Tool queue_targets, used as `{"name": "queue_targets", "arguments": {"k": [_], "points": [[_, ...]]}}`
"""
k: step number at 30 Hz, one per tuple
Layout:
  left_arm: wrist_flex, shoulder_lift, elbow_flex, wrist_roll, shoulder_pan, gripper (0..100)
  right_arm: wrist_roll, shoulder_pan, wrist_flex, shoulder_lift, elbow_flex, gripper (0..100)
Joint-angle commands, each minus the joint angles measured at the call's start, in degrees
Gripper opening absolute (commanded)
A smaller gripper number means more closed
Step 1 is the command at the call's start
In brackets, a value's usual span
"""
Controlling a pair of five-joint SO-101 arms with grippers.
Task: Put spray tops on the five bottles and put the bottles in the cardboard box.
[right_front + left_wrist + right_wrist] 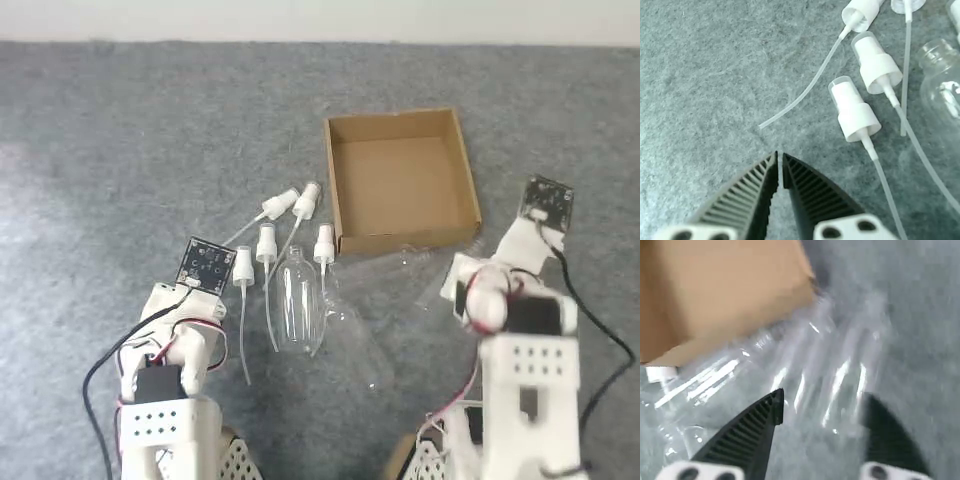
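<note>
"High view first: where is the cardboard box [400, 178]?"

"Open on the grey bench [120, 150], just ahead of the right hand [822, 400]. In the right wrist view one of its corners shows close beyond the fingertips."

"And the bottles [298, 298]?"

"All clear, all lying on their sides with no tops on that I can see. One lies between the two arms with its neck toward the box. The others lie beside it and along the front wall of the box. I cannot count them surely."

"How is the right hand set?"

"Part open, low over the bench, with clear bottles lying just past its tips and in line with the gap."

"The spray tops [855, 112]?"

"Five white ones lie loose ahead of the left hand [780, 157], between it and the box, thin tubes trailing back. The nearest is just off to one side of the tips."

"And that hand?"

"Narrow, its ribbed fingers [757, 182] drawn almost together."
</note>
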Motion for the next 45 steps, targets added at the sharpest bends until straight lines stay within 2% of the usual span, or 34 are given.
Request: {"name": "queue_targets", "arguments": {"k": [1,5,9,12,18,25,32,39,45], "points": [[0.26,-0.88,-0.31,-0.44,-0.18,1,-3.08,-0.48,5.85,9.71,-8.18,52.5],[0.26,-0.88,-0.31,-0.44,-0.18,1,-3.78,-2.51,4.79,15.96,-9.41,54.5],[0.26,-0.88,-0.31,-0.44,-0.18,1,-6.15,1.45,-3.65,19.82,-9.58,51.5],[0.26,-0.88,-0.31,-0.44,-0.18,1,-3.60,3.38,-8.22,21.49,-9.49,46.1],[0.26,-0.88,-0.31,-0.44,-0.18,1,-0.97,6.11,-8.22,22.90,-9.14,34.4],[0.26,-0.88,-0.31,-0.44,-0.18,1,-0.53,9.36,-8.92,28.44,-9.23,32.9],[0.26,-0.88,-0.31,-0.44,-0.26,1,4.57,12.88,-13.32,36.09,-9.23,32.9],[0.26,-0.88,-0.31,-0.44,-0.26,1,15.82,21.41,-10.42,38.73,-9.14,32.9],[0.35,-0.88,-0.31,-0.44,-0.26,1,36.04,30.29,-7.43,40.22,-9.14,32.8]]}}
